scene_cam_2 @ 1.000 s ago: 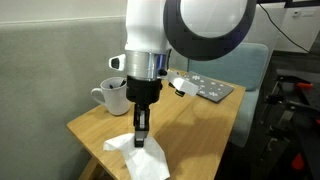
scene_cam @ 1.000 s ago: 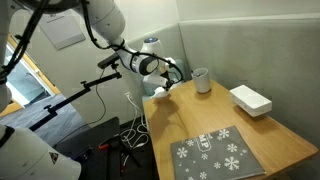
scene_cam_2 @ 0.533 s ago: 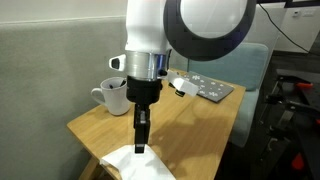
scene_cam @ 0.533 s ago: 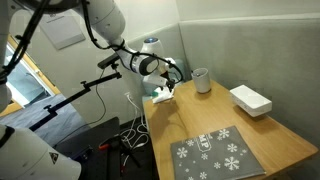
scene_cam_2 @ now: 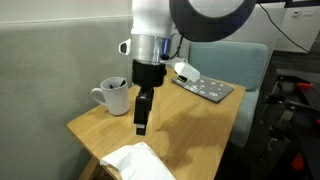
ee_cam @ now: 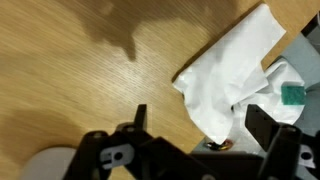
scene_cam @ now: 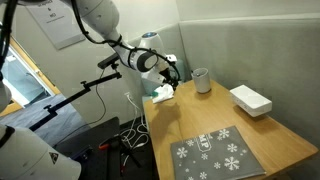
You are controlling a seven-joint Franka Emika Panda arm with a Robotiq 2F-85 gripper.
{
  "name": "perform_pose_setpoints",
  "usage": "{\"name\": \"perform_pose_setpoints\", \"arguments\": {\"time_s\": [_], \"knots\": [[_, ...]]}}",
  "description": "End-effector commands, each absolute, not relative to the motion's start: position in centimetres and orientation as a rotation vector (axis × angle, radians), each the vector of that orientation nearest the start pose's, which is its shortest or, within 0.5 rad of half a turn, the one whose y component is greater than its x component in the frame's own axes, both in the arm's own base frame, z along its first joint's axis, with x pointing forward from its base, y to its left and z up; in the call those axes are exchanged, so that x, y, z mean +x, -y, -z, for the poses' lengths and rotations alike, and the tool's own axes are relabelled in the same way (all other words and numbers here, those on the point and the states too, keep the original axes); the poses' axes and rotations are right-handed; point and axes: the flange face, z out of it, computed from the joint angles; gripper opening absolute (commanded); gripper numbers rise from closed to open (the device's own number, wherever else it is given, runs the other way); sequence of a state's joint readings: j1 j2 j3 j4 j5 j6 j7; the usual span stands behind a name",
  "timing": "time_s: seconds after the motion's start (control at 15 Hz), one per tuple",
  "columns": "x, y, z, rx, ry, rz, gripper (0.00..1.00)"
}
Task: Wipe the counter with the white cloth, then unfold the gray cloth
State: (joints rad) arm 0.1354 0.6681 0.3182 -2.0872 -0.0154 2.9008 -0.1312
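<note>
The white cloth (scene_cam_2: 135, 162) lies crumpled at the corner of the wooden counter (scene_cam_2: 190, 125), partly over the edge; the wrist view shows the white cloth (ee_cam: 230, 70) spread below the fingers. My gripper (scene_cam_2: 141, 118) hangs open a little above it, holding nothing, and it is also in an exterior view (scene_cam: 168, 78) and the wrist view (ee_cam: 200, 115). The gray cloth (scene_cam: 215, 152), patterned with white snowflakes, lies flat at the counter's opposite end; the gray cloth (scene_cam_2: 205, 87) sits behind the arm.
A mug (scene_cam_2: 112, 95) stands near the wall close to the gripper; the mug (scene_cam: 201, 79) is beside a white box (scene_cam: 250, 100). Cables and a stand (scene_cam: 125, 105) fill the floor beyond the counter edge by the cloth.
The gripper opened and let go of the white cloth, then rose. The cloth dropped and settled at the counter corner.
</note>
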Motion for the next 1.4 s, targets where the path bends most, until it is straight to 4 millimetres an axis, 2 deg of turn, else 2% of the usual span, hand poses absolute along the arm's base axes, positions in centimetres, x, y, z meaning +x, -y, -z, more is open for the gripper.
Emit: {"name": "perform_pose_setpoints", "arguments": {"time_s": [0.0,0.4,0.73,1.0,1.33], "knots": [[51.6,-21.7,-17.2,-2.918,0.518,0.182,1.00],[51.6,-12.4,-21.9,-2.968,0.112,0.127,1.00],[52.0,-3.8,-24.6,-2.958,-0.090,0.029,1.00],[52.6,2.6,-25.4,-2.922,-0.103,-0.047,1.00],[52.9,9.9,-24.6,-2.840,-0.004,-0.094,1.00]]}}
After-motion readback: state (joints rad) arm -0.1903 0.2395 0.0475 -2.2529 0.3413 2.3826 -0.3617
